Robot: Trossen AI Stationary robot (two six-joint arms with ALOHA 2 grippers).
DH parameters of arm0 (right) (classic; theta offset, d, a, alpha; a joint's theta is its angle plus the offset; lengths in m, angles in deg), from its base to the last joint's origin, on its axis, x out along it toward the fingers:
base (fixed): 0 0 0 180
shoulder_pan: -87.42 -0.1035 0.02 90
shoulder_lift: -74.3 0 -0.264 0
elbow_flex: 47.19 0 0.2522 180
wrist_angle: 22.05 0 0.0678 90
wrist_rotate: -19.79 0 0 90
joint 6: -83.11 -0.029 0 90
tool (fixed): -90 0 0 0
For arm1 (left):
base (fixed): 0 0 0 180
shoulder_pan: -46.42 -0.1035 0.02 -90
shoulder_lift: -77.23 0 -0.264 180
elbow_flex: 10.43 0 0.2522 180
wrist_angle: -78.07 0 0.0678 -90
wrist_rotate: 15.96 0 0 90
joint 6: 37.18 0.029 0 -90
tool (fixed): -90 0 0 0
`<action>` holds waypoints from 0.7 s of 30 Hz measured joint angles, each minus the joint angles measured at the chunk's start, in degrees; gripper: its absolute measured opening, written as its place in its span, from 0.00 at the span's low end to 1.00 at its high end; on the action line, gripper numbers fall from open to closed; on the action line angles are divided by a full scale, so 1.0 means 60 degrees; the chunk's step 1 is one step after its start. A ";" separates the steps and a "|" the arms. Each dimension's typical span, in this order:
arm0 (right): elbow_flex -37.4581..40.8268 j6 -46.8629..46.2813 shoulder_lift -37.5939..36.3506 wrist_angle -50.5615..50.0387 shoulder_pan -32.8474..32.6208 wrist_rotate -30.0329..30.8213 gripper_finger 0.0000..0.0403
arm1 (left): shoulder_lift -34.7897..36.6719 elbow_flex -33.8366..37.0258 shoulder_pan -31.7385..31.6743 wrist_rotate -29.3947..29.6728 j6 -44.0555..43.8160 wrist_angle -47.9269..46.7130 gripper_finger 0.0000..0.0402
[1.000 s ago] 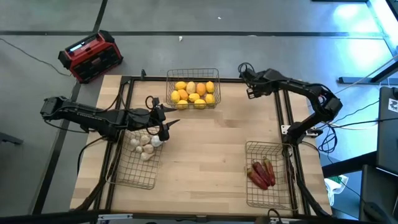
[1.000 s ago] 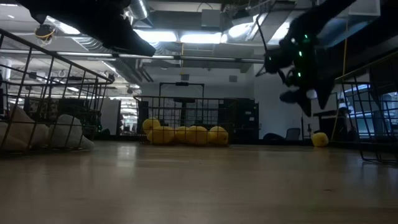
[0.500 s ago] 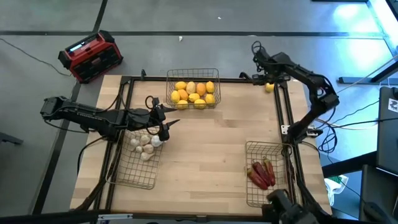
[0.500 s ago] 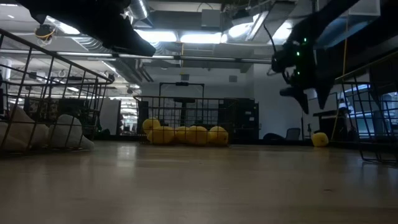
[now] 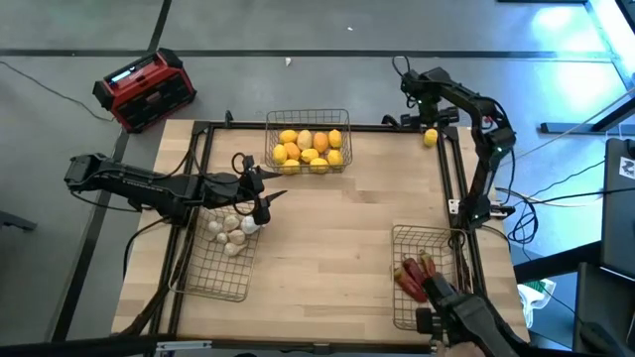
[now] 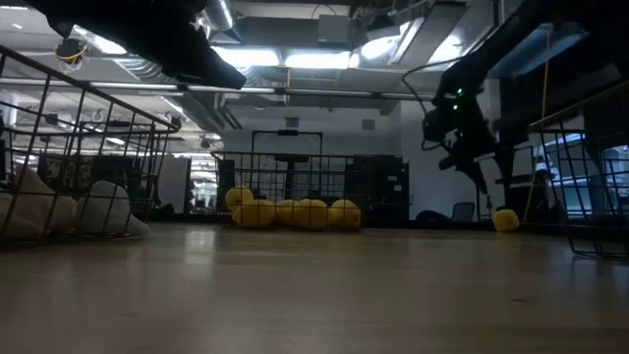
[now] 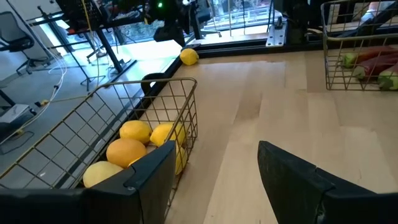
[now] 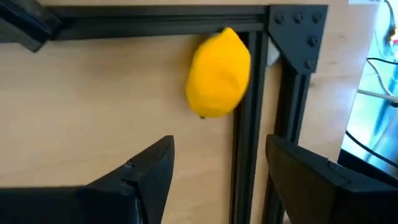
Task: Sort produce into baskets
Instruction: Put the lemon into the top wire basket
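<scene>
A loose yellow lemon [image 8: 219,73] lies on the table at the far right corner [image 5: 430,138], against the dark frame rail. My right gripper [image 8: 217,180] hangs open above it, pointing steeply down [image 5: 422,103], touching nothing. My left gripper [image 5: 264,199] stands open and still over the far right corner of the left basket [image 5: 220,256], which holds white garlic bulbs [image 5: 231,230]. The far basket [image 5: 308,142] holds lemons and orange fruits. The right basket [image 5: 427,288] holds dark red chili pieces [image 5: 417,276].
A dark metal frame [image 5: 448,169] runs round the tabletop. A red-and-black box [image 5: 145,90] stands on the floor beyond the far left corner. A dark shape [image 5: 464,319] reaches in at the near edge by the right basket. Bare wood lies at the table's middle.
My right gripper has swung toward the table's far right corner and over the loose lemon, tipping to point more steeply down; its arm has folded in. The lemon, hidden under the arm before, now shows. The dark shape has come in at the near edge.
</scene>
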State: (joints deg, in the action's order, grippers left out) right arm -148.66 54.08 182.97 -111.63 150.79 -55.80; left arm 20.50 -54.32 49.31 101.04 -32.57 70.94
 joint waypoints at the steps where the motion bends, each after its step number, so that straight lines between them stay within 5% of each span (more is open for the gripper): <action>1: -0.0169 -0.0003 0.0215 -0.0168 0.0001 0.0039 0.62 | 0.0000 0.0000 0.0000 0.0000 0.0033 0.0000 0.56; 15: -0.1743 -0.0048 0.1139 -0.1564 0.0256 -0.0459 0.62 | 0.0000 0.0000 0.0000 -0.0001 -0.0001 -0.0009 0.56; 21: -0.2686 -0.0042 0.1131 -0.1464 0.0264 0.0327 0.62 | 0.0000 0.0000 0.0000 0.0001 0.0020 -0.0004 0.56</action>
State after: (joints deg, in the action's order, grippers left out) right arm -164.78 53.83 189.76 -120.42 152.38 -53.84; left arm 20.50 -54.32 49.31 101.04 -32.45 70.92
